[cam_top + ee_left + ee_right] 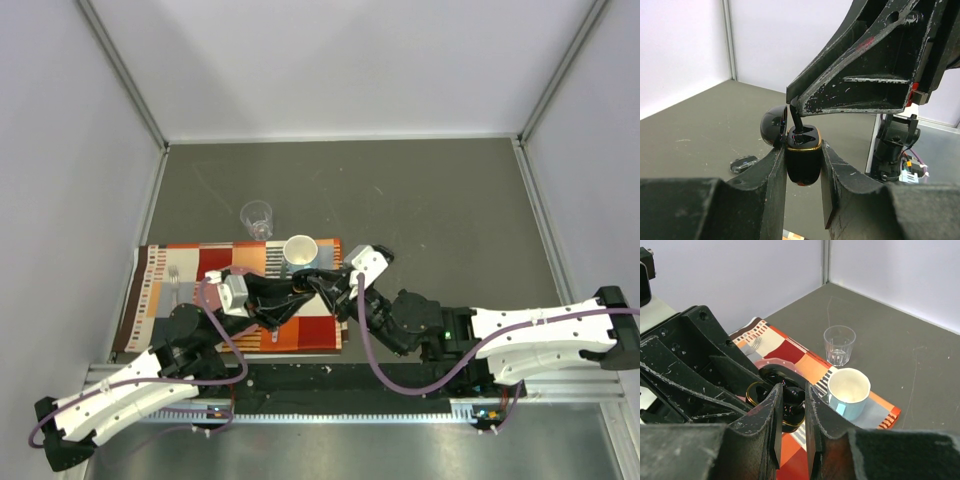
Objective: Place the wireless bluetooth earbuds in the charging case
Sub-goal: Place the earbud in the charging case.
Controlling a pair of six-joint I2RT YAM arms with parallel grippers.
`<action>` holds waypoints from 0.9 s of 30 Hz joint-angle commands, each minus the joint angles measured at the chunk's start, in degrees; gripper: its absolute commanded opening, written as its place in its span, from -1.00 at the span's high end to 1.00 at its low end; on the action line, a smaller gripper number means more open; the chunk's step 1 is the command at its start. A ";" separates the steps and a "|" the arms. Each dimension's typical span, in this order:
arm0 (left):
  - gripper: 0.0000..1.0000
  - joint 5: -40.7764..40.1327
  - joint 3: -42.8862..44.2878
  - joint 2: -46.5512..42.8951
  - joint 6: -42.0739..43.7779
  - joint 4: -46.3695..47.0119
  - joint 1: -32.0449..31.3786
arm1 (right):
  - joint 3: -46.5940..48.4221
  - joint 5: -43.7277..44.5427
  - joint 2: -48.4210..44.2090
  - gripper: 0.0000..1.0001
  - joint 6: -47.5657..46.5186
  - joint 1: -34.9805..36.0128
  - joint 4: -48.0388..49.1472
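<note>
1. Left gripper (pixel 804 152): you have its two fingers pressed against the sides of the charging case (pixel 803 167). The case is held upright and off the surface. Its gold rim faces up and its hinged lid (pixel 772 125) is swung open to the left in the left wrist view.

2. Right gripper (pixel 792 392): its fingers are drawn close together, pinching one black earbud (pixel 796 119). It reaches down over the case from above.

3. Position of the earbud: it hangs from the right fingertips directly above the open case. Its lower end reaches the left well just inside the gold rim. You cannot tell from these views whether it is fully seated. The right wrist view shows only dark shapes between the fingers, with the gold rim below them.

4. In the overhead view you see both grippers meeting over the striped cloth (pixel 310 325), just in front of the white mug (pixel 300 250).

5. Surroundings: a clear glass (pixel 257 217) stands on the bare table (pixel 430 200) just behind the cloth, near the mug. A small dark object (pixel 742 163) lies on the surface left of the case; it is too blurred to identify.
</note>
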 commanded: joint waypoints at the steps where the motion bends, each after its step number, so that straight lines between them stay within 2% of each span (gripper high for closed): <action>1: 1.00 -2.23 0.61 -1.17 -0.18 6.95 0.08 | 0.60 -2.70 0.10 1.00 1.69 0.84 -4.68; 15: 1.00 -3.98 -0.27 -2.58 1.31 6.68 0.08 | 2.10 -1.28 0.01 1.00 -0.86 0.84 -4.60; 23: 1.00 -3.90 -0.80 -2.58 1.40 7.65 0.08 | 3.76 -1.90 0.36 0.99 2.74 0.92 -7.49; 27: 1.00 -3.28 -0.80 -2.05 1.40 7.74 0.08 | 6.05 -2.16 0.89 0.72 6.51 0.92 -10.75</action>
